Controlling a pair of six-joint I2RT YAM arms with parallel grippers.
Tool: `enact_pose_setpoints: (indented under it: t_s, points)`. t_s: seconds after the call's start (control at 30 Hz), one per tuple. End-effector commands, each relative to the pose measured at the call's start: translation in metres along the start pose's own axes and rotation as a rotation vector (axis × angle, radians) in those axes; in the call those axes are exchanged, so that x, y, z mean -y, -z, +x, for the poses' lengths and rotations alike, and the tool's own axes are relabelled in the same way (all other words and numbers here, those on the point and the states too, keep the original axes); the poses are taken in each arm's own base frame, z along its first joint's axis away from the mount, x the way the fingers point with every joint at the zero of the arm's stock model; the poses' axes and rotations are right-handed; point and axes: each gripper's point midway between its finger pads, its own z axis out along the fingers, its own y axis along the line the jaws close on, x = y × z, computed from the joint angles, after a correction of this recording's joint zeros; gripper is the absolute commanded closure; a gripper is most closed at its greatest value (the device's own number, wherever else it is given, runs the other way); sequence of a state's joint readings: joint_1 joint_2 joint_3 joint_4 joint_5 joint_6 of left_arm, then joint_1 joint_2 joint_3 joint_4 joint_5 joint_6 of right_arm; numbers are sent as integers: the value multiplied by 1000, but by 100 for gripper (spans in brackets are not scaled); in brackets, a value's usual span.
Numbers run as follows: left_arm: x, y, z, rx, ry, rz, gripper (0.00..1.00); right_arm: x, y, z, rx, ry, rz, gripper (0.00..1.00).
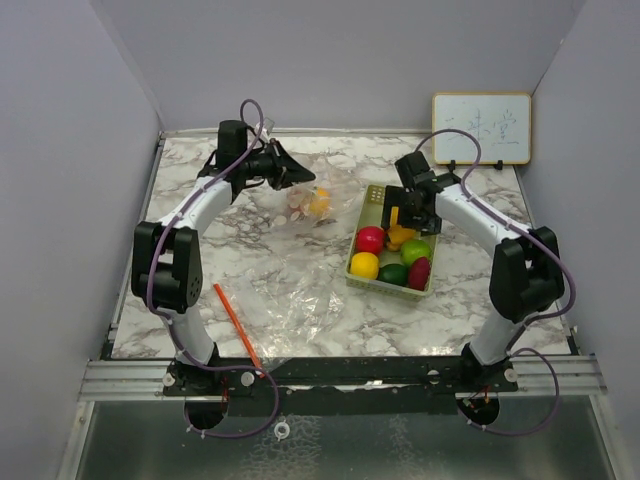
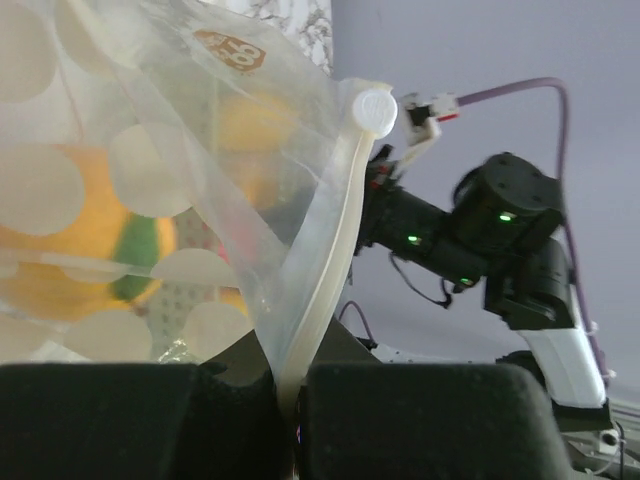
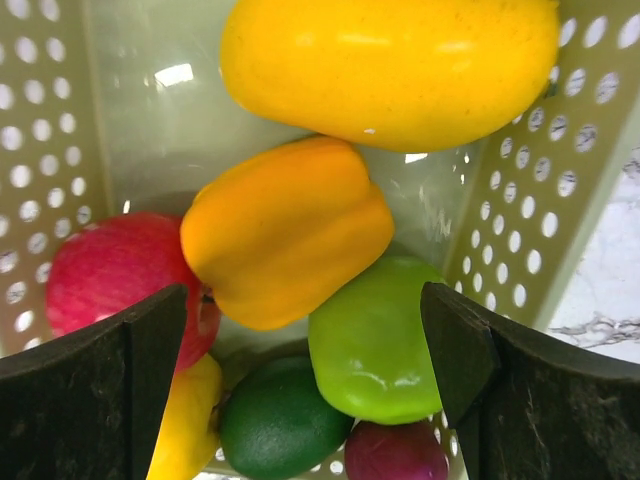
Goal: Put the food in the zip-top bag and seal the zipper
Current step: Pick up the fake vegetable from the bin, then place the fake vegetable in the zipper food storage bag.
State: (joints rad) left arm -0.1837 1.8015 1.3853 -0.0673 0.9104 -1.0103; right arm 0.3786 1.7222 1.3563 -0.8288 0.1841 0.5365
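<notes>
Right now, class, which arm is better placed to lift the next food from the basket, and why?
The right arm. The right gripper hangs open above the basket, jaws either side of the orange pepper. The left gripper is shut on the zipper edge of the zip-top bag, apart from the basket.

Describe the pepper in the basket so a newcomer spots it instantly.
On the right of the table sits a pale green perforated basket. Inside, below the open right gripper, lies the bell pepper. It alone is orange and lobed; its neighbours are smooth yellow, red and green.
</notes>
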Motion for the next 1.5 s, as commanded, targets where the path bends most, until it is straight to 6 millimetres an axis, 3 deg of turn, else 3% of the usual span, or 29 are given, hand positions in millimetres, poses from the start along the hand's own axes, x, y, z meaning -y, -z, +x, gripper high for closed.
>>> enact_pose_setpoints:
  t_s: [0.0,0.13,0.2,0.37,0.5,0.6,0.77,0.9,0.97,1.1,1.2,1.3,1.47]
  points:
    - [67,10,-11,6,-95,205,100,-9,-28,8,-20,29,-40,0]
    - [123,30,-18,35,-86,466,100,-18,-46,9,-37,37,-66,0]
    - [119,32,-14,37,-43,527,100,-20,-53,9,-41,39,-71,0]
    - [71,17,-1,2,25,407,100,-20,-59,5,-4,64,-79,5]
    - [38,6,0,-17,-13,197,100,-23,-48,-4,35,63,-99,32]
    - [19,7,-8,-6,-141,5,100,-27,-26,-16,68,61,-130,44]
    - [-6,9,-9,-29,-145,-122,100,-42,26,-40,135,65,-236,49]
    - [-27,6,-1,-64,-119,-159,100,-77,88,-63,231,130,-466,50]
    - [-35,5,2,-69,-116,-173,100,-101,130,-79,321,169,-635,50]
    - [-37,4,4,-74,-122,-183,100,-143,192,-99,417,265,-893,50]
    - [-32,2,2,-77,-134,-180,100,-180,207,-97,409,313,-1002,50]
    - [-25,-1,3,-81,-150,-173,100,-205,201,-99,418,321,-1030,49]
    - [-16,-5,4,-85,-162,-162,100,-229,187,-108,386,284,-1076,49]
